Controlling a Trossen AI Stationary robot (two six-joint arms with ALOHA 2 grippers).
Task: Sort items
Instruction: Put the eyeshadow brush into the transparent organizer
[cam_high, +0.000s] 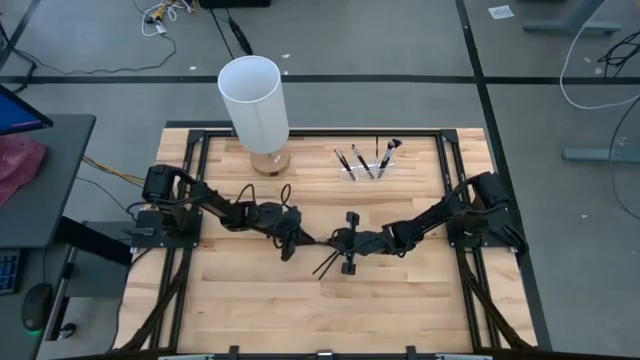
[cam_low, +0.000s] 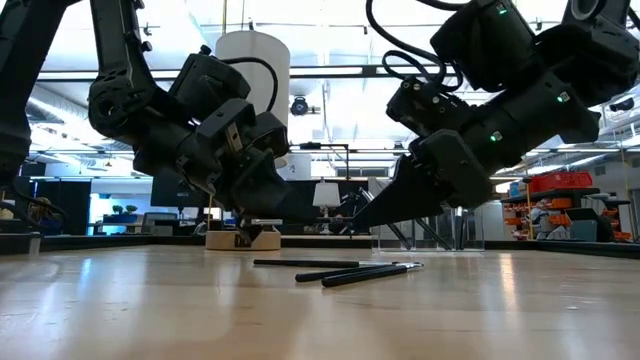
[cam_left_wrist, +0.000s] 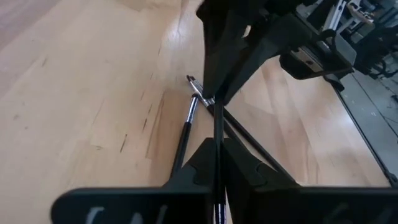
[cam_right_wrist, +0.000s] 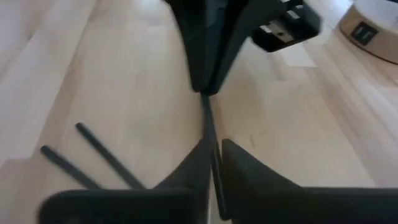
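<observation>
Grippers meeting tip to tip over the middle of the wooden table (cam_high: 250, 300), each closed on one end of the same thin dark stick (cam_left_wrist: 217, 134). Left gripper (cam_high: 305, 238) reaches in from the left side; in the left wrist view its two fingers (cam_left_wrist: 193, 168) are pressed narrow around the stick, which runs straight ahead into the fingers of the other arm. Right gripper (cam_high: 333, 240) reaches in from the right side; the right wrist view shows its fingers (cam_right_wrist: 245, 163) likewise narrowed on the stick, with the left gripper's tips closed on the far end. In the low view both grippers slant down toward each other and stop just above the tabletop.

Loose sticks (cam_low: 340, 268) lie flat on the table directly below and just in front of the grippers; at least three overlap in a shallow cross, and one of them, seen in the left wrist view, is a brush (cam_left_wrist: 189, 115) with a silver collar. From above they show as dark lines (cam_high: 327, 264) beside the right gripper.

Farther back, a small clear holder (cam_high: 362, 170) stands toward the rear right with several brushes upright in it. A tall white cylinder (cam_high: 254, 100) stands on a round wooden base at the rear left, well apart from both grippers.
</observation>
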